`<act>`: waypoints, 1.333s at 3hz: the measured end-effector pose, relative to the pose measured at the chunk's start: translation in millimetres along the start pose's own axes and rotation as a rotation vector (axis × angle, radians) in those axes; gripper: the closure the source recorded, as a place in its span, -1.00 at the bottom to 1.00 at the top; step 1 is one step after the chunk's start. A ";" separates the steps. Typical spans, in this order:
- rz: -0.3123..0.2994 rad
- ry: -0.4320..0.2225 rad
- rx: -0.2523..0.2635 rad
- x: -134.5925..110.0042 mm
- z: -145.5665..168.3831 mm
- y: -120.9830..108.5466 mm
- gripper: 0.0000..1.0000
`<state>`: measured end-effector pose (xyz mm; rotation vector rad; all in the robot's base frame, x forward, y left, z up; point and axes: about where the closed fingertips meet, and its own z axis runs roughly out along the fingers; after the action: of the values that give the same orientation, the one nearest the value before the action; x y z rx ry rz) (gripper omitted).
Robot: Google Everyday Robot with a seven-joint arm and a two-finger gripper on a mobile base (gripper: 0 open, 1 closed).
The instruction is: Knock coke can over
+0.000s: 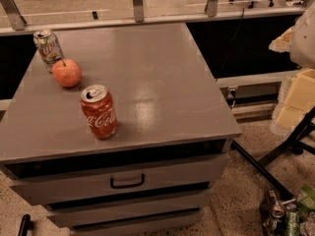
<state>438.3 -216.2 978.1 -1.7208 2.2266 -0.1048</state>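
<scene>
The coke can (99, 111) is red with white script and a silver top. It stands upright near the front left of the grey cabinet top (162, 82). My gripper (295, 102) shows as pale cream parts at the right edge of the view. It is beyond the cabinet's right side, far from the can, and touches nothing on the top.
An orange-pink apple (66, 73) and a pale white-green can (48, 49) stand at the back left. The cabinet has drawers, one with a black handle (127, 182). Black stand legs (268, 163) and several cans (283, 215) are on the floor at the right.
</scene>
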 end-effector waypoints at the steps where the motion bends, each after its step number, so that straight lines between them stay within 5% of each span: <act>1: 0.000 0.000 0.000 0.0 0.0 0.0 -1.00; 2: -0.004 -0.036 0.004 -5.6 0.8 -3.8 -1.00; 3: -0.035 -0.197 -0.037 -43.4 41.2 -29.2 -1.00; 4: -0.090 -0.337 -0.083 -119.5 105.1 -49.4 -1.00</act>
<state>541.8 -101.1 916.2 -1.7335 1.9329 0.2434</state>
